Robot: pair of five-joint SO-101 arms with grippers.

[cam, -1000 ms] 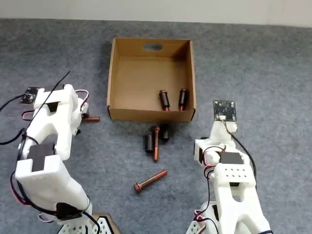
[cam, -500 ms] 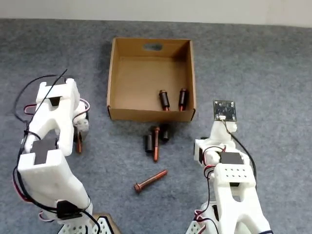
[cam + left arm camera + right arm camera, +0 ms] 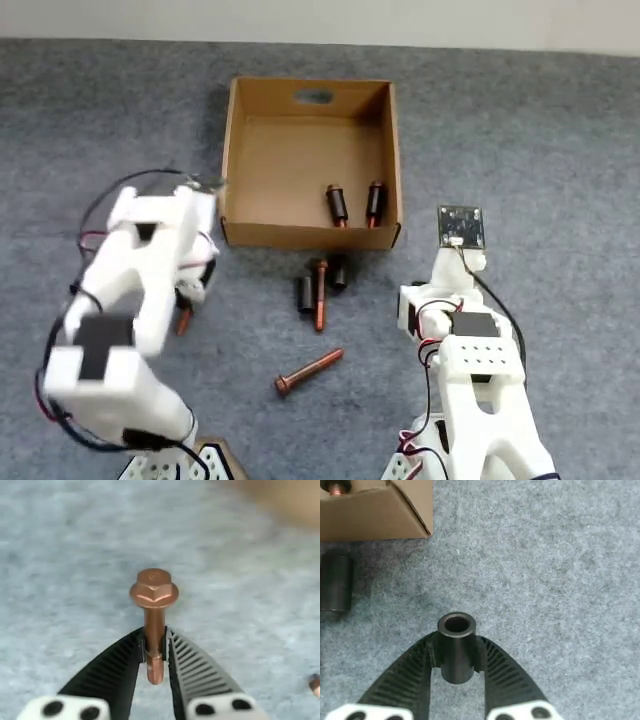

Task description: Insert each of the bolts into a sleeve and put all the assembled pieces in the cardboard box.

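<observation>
Misalignment looks the likeliest trouble: the left gripper (image 3: 154, 640), near-left of the cardboard box (image 3: 240, 160), pinches a bolt (image 3: 154, 605) close to its tip, the right gripper (image 3: 456, 640), near-right of the box, clamps a sleeve (image 3: 456, 655), so any tilt could jam or drop the bolt.

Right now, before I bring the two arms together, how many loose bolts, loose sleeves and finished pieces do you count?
Loose bolts: 3, one in the left end effector, two on the carpet.
Loose sleeves: 3, one in the right end effector, two on the carpet.
Assembled pieces in the cardboard box: 2.
Total: 8.
</observation>
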